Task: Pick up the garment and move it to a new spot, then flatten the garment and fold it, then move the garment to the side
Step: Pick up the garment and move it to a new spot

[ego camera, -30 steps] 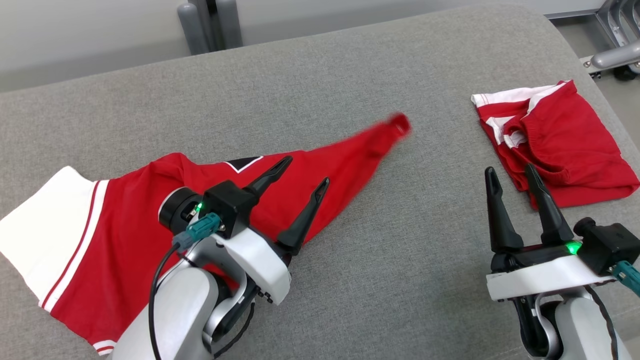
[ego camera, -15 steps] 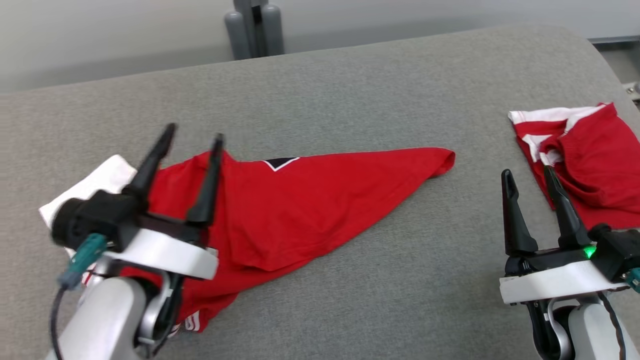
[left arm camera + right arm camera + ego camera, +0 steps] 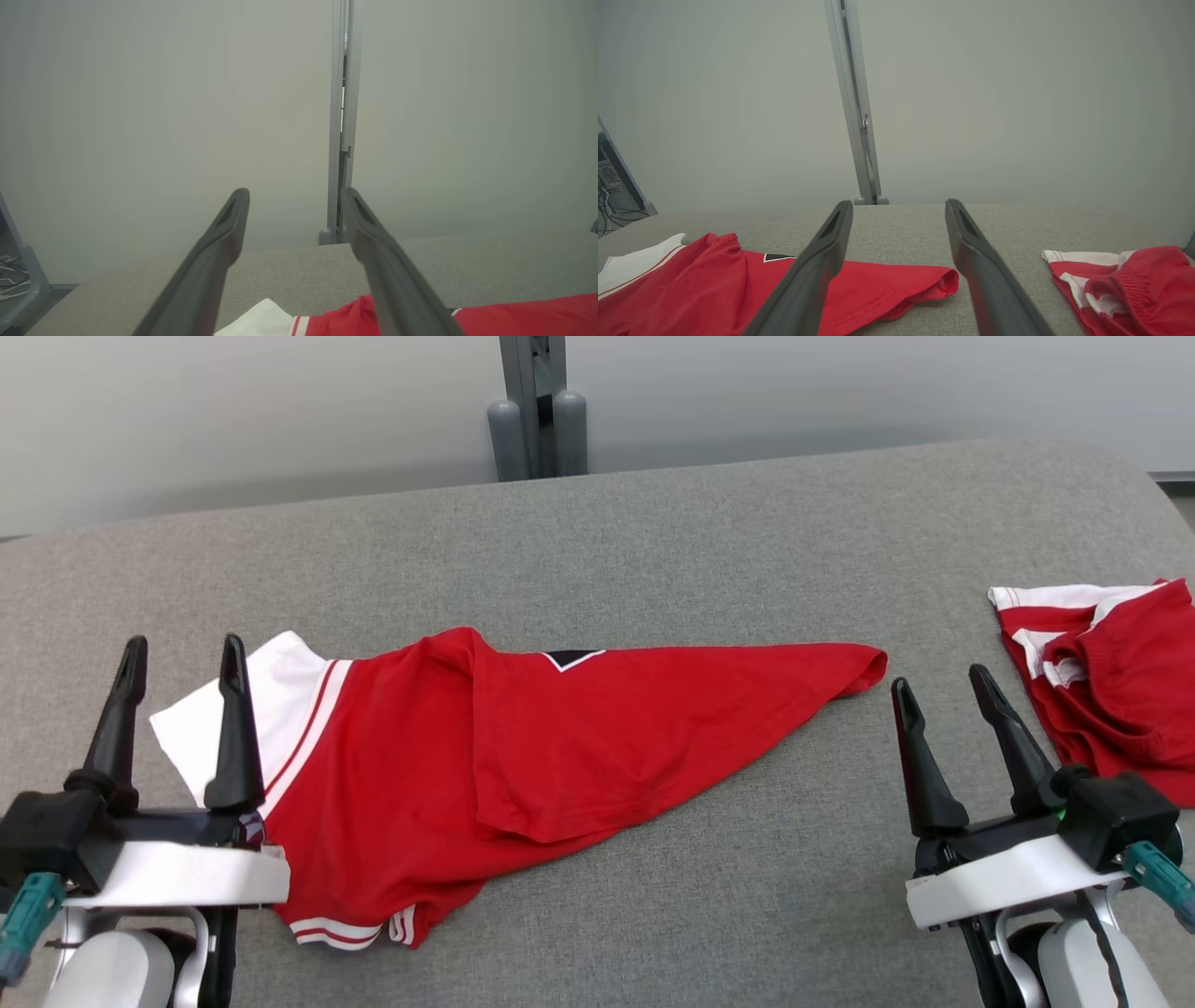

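The garment (image 3: 523, 747), red with a white, red-striped sleeve at its left end, lies spread across the grey table (image 3: 709, 532), folded over itself and tapering to a point on the right. My left gripper (image 3: 183, 649) stands open at the lower left, its right finger over the white sleeve edge, holding nothing. My right gripper (image 3: 939, 681) stands open just right of the garment's pointed end, apart from it. In the left wrist view the open left gripper (image 3: 295, 196) rises above the garment (image 3: 514, 317). In the right wrist view the garment (image 3: 714, 284) lies behind the left finger of the open right gripper (image 3: 899, 205).
A second red-and-white garment (image 3: 1111, 681) lies crumpled at the table's right edge, also in the right wrist view (image 3: 1134, 284). A grey post (image 3: 537, 411) stands behind the table's far edge against a pale wall. Bare grey cloth runs along the far side.
My left gripper, open all along, swung off the garment to the lower left. The garment's right end, blurred a second ago, now lies still. The head camera has shifted, moving the whole picture.
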You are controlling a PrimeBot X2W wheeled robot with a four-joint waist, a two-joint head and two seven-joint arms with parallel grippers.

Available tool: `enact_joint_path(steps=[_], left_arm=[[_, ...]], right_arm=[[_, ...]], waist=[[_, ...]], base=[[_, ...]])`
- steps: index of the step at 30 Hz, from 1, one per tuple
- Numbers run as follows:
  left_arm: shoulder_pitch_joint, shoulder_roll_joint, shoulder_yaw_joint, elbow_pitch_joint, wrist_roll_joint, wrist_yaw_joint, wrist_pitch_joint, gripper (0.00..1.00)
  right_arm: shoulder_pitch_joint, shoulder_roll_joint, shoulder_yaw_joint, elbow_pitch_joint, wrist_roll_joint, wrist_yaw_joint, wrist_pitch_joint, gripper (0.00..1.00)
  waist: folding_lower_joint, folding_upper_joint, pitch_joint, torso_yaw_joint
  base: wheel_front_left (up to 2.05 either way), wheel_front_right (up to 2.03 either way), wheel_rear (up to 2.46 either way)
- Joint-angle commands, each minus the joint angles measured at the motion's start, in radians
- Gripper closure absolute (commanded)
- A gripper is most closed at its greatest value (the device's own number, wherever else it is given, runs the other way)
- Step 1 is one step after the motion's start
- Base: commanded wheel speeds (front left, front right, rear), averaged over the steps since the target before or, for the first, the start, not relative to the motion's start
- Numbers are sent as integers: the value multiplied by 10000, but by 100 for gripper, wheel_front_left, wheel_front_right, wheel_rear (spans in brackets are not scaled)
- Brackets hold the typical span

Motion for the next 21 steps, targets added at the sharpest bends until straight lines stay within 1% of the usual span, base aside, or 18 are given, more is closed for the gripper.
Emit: enact_joint_path(steps=[1,11,21], left_arm=[[242,74,42,35,72,50,-116,0],[1054,-15,-158,313,163,22,-231,0],[984,9,-237,384,110,-8,-206,0]], right_arm=[[170,-72,45,-11,1,3,82,0],[838,-72,107,-56,14,3,358,0],[878,-71,64,-194,28,3,435,0]], waist=[[0,0,-138,12],[0,0,-573,-2],[0,0,-510,2]], base=[[0,0,0],[0,0,0],[0,0,0]])
